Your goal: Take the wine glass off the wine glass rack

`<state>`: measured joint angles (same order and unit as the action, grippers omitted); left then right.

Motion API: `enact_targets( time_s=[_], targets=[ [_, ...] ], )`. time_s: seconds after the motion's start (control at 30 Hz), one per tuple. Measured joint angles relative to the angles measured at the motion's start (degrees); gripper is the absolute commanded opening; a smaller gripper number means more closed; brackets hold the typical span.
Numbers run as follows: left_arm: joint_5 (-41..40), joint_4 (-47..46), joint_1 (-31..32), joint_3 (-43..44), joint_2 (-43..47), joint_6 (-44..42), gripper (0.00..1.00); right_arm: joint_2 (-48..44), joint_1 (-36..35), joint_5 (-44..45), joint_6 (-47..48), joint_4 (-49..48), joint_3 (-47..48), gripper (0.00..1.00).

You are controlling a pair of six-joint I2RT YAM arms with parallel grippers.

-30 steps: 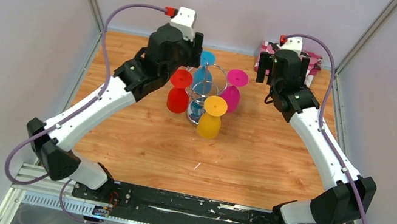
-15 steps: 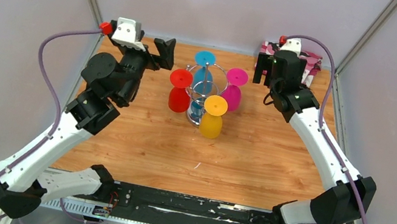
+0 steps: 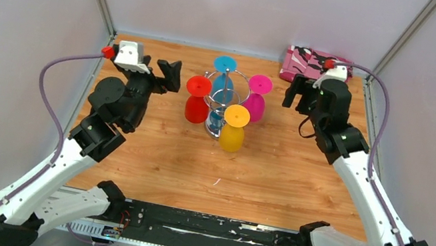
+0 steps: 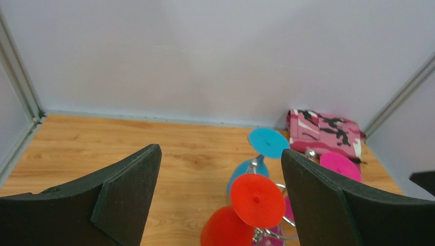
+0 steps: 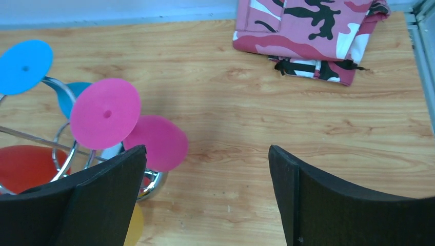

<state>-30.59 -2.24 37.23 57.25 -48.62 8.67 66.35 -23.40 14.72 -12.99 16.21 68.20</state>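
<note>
2 arms (image 3: pixel 117 102) (image 3: pixel 341 137) either side of the wine glass rack (image 3: pixel 226 91), jaws wide

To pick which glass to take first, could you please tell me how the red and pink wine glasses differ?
Colour aside, the red wine glass hangs on the left side of the wine glass rack, nearest the left gripper; the pink wine glass hangs on its right side, nearest the right gripper. Both hang foot up and look alike in shape.
</note>
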Motion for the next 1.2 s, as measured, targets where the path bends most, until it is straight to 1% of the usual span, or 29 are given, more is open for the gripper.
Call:
enact_targets(
  time_s=[0.1, 0.17, 0.23, 0.37, 0.43, 0.5, 0.53, 0.63, 0.77, 0.83, 0.9, 0.97, 1.0, 1.07, 1.13, 1.2],
  targets=[
    [3.5, 1.0, -4.4, 0.0, 1.7, 3.3, 0.9, -3.7, 3.3, -6.0, -3.3, -2.6, -2.8, 0.94],
    [7.7, 1.4, -8.3, 0.7, 1.9, 6.2, 0.89, -4.9, 5.7, -10.5, -5.7, -4.6, -4.3, 0.94],
    [13.2, 1.9, -12.1, 2.1, 0.9, 9.2, 0.89, -4.9, 8.3, -15.4, -8.3, -6.6, -5.3, 0.94],
    [26.8, 0.9, -17.7, 5.2, -3.0, 14.7, 0.9, -2.4, 12.3, -23.7, -12.2, -9.8, -6.3, 0.94],
    [35.7, -1.7, -21.9, 6.6, -6.4, 19.4, 0.89, -0.9, 13.9, -27.3, -14.1, -11.3, -6.8, 0.94],
    [44.0, -6.3, -26.4, 6.9, -9.8, 25.0, 0.87, 0.0, 14.8, -29.5, -15.2, -12.1, -7.1, 0.94],
    [48.9, -10.1, -29.3, 6.9, -12.3, 29.1, 0.87, 0.5, 15.3, -30.6, -15.8, -12.6, -7.1, 0.94],
    [57.2, -18.1, -34.7, 7.0, -17.8, 37.9, 0.86, 1.3, 16.3, -32.9, -16.8, -13.7, -7.1, 0.93],
    [63.1, -22.3, -40.2, 7.0, -21.2, 44.6, 0.86, 2.5, 18.0, -36.2, -18.7, -16.5, -7.4, 0.9],
    [65.2, -25.6, -43.2, 6.9, -22.1, 48.3, 0.84, 3.3, 19.0, -38.3, -20.2, -18.4, -8.0, 0.89],
    [67.5, -33.6, -46.0, 5.8, -24.1, 54.6, 0.8, 4.6, 20.0, -40.9, -22.1, -20.9, -8.9, 0.86],
    [69.7, -44.0, -47.7, 4.0, -27.4, 62.5, 0.77, 6.3, 20.6, -43.6, -24.4, -23.3, -9.6, 0.84],
    [70.7, -49.2, -48.0, 2.9, -29.5, 66.2, 0.76, 7.2, 20.8, -44.8, -25.6, -24.5, -9.9, 0.82],
    [72.3, -56.7, -48.1, 0.5, -33.5, 72.2, 0.76, 9.4, 21.0, -47.3, -27.8, -26.7, -10.5, 0.8],
    [73.4, -59.2, -48.0, -2.2, -35.7, 74.8, 0.76, 11.5, 21.0, -49.5, -29.6, -28.2, -10.7, 0.78],
    [74.1, -57.5, -48.1, -4.8, -36.0, 74.6, 0.76, 12.9, 21.0, -51.0, -30.8, -28.9, -10.8, 0.77]
  ],
)
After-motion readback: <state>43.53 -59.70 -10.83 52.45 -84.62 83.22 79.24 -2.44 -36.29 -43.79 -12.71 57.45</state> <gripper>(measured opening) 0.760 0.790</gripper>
